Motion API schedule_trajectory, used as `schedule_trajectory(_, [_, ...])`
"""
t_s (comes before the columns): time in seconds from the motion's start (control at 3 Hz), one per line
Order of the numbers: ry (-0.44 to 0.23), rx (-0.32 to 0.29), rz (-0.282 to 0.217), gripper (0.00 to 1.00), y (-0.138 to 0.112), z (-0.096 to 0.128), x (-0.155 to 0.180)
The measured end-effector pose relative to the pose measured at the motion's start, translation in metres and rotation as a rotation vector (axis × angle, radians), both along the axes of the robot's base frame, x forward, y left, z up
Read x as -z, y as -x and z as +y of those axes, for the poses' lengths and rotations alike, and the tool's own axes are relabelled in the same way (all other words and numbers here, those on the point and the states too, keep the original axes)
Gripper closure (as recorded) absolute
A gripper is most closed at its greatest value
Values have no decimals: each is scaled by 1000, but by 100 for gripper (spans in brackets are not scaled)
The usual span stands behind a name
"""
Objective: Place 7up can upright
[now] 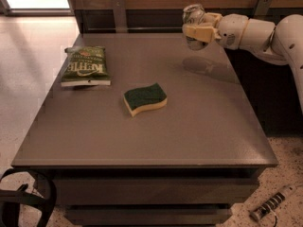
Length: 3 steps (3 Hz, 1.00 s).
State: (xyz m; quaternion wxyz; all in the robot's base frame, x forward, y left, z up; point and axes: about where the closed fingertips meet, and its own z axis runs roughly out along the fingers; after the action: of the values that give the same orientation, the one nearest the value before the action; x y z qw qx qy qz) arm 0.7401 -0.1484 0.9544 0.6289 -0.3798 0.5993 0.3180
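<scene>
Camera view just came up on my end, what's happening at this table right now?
The gripper, reaching in from the right, is shut on the 7up can and holds it roughly upright in the air over the far right part of the table. The can is not set down yet. A sponge lies mid-table and a green snack bag at far left, both apart from the gripper.

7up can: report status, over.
Gripper shut on 7up can, airborne over table's far right side. Can roughly upright, not yet down. Sponge and snack bag lie to its left, apart.
</scene>
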Motion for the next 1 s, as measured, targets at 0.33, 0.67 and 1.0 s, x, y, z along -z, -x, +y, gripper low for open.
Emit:
schedule_trajectory(0.33, [21, -14, -12, 100, 1, 12, 12])
schedule_trajectory(0.67, [21, -18, -14, 100, -3, 20, 25])
schedule_trajectory(1.0, [4, -13, -16, 100, -10, 21, 35])
